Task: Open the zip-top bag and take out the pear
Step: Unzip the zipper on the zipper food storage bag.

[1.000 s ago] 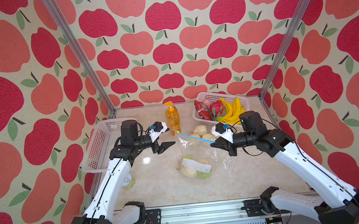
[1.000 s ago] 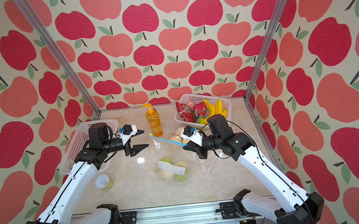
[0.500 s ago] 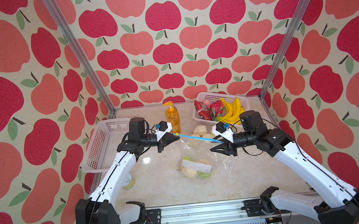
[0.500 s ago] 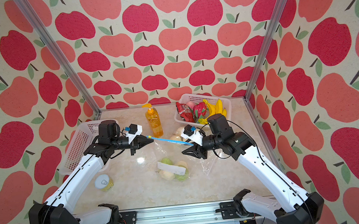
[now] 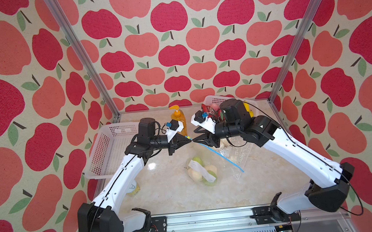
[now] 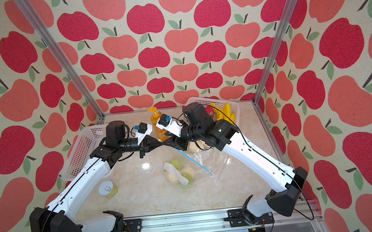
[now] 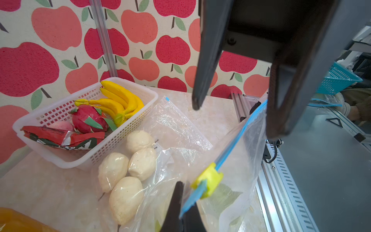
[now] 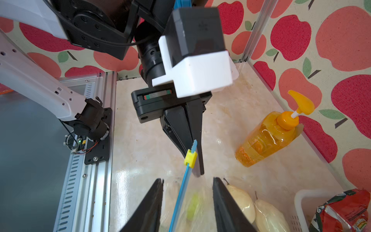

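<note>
Far left on the surface stands a white mesh basket, and nearer, half under the left arm, a small can. The left hand reaches toward the middle with its fingers pressed together on the very end of the zip-top bag's blue zip strip, just past the yellow slider. It holds that corner up in the air. Behind it, toward the far wall, an orange soap bottle stands upright. From the pinched end the strip slopes down and to the right, toward the near side. The clear film hangs below it, and the bottom of the bag rests on the surface. The pears are inside the bag, green and pale ones under a white label, lying mid-surface nearer than the two hands. The right hand meets the left almost tip to tip. Its fingers are spread apart on either side of the strip, close to the slider and not gripping it. To the right of that, a second clear bag of pale pears lies against a white basket in the far right corner. That basket holds bananas, a dragon fruit and a red packet.
</note>
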### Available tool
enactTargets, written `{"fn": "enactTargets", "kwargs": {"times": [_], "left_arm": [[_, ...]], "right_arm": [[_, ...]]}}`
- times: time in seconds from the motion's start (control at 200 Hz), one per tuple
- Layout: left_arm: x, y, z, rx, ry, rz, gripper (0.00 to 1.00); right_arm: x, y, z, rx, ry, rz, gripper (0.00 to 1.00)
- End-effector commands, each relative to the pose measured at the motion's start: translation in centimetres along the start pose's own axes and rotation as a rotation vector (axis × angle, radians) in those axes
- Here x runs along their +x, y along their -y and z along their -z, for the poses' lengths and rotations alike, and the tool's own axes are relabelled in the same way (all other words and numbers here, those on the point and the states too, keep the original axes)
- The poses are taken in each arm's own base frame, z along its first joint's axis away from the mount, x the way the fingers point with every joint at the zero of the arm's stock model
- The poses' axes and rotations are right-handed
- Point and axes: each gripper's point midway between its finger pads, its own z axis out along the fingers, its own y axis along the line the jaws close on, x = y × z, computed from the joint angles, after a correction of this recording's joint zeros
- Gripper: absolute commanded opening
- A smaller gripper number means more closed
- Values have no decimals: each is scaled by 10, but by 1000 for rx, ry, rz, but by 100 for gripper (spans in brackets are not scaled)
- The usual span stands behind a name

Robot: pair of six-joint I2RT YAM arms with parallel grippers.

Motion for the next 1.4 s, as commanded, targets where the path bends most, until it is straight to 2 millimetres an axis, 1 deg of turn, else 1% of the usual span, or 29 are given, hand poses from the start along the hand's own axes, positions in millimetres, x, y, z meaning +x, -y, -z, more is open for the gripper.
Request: {"fn": "enactTargets", "kwargs": {"times": [0.0,0.08,0.21,0.335,0.48,0.63,0.715,0.78,0.81,0.94,0.981,1.026,1.146,1.211,1.266,1.396], "left_arm": [[-10,-9,0,-18,-6,89,0],[-9,-10,0,-22,-8,95,0],[-9,-6,1,-17,-5,77,0],[-8,-6,0,-16,-9,74,0],[-9,-5,0,-8,-8,78,0],[-9,-4,-1,-1,-7,75,0],[-9,-3,-2,5,-7,76,0],[-9,-1,-2,11,-7,73,0],[-9,-1,-2,10,-8,73,0],[-8,-2,-3,4,-15,74,0],[-6,-4,-3,-5,-18,80,0],[-4,-11,-3,-37,-26,103,0],[-2,-40,3,-128,-16,250,0],[-4,-51,7,-144,1,310,0],[-5,-56,10,-150,13,323,0],[-6,-51,13,-154,31,278,0]], "right_arm": [[2,-1,-3,30,-24,-58,43],[3,-1,-8,38,-23,-83,42],[4,11,-14,98,-19,-122,37],[2,15,-18,110,-8,-132,34],[2,20,-24,123,-9,-143,34],[-3,26,-29,138,13,-148,34],[-2,28,-34,138,3,-150,34],[-4,29,-34,144,13,-151,34],[-4,30,-34,147,17,-152,31],[-4,31,-33,160,19,-148,13],[-4,31,-32,162,21,-148,9],[-3,31,-30,165,23,-145,6],[2,31,-25,170,20,-152,0],[7,31,-23,166,16,-162,0],[11,32,-21,162,12,-169,0],[21,37,-16,166,3,-195,0]]}}
